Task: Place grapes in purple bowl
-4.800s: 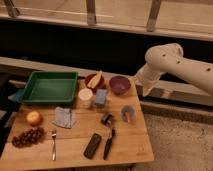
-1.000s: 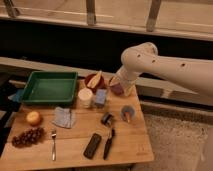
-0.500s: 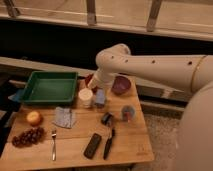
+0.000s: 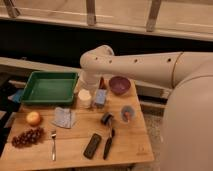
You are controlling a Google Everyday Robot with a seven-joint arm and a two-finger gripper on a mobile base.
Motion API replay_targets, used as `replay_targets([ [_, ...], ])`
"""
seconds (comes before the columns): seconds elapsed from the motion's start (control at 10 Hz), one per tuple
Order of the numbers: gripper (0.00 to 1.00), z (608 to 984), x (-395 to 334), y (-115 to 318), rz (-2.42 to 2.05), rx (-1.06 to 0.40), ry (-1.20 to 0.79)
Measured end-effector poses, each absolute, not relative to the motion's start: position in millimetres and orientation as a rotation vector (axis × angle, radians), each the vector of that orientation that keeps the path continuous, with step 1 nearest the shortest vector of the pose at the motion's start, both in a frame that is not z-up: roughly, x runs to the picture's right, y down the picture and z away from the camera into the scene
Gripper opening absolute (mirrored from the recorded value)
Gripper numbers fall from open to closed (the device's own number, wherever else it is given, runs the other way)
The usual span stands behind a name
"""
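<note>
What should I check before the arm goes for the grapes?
1. Grapes located: ok, front left, just left of the fork.
2. Grapes clear of neighbours: ok, apart from the orange fruit behind them.
3. Purple bowl ready: ok, it looks empty.
4. Gripper over the grapes: not ok, it is at the back by the white cup.
5. Grapes in the bowl: not ok, not yet picked up.
</note>
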State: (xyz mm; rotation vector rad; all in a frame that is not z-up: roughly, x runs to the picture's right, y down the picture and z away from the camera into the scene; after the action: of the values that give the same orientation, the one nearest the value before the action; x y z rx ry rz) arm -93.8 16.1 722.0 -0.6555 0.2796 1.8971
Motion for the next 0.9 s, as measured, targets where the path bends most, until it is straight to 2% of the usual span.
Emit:
replay_targets([
  [0.5, 0.62, 726, -106, 22, 1.799, -0.583, 0.33],
  [0.9, 0.62, 737, -185, 44, 1.685, -0.666, 0.309],
])
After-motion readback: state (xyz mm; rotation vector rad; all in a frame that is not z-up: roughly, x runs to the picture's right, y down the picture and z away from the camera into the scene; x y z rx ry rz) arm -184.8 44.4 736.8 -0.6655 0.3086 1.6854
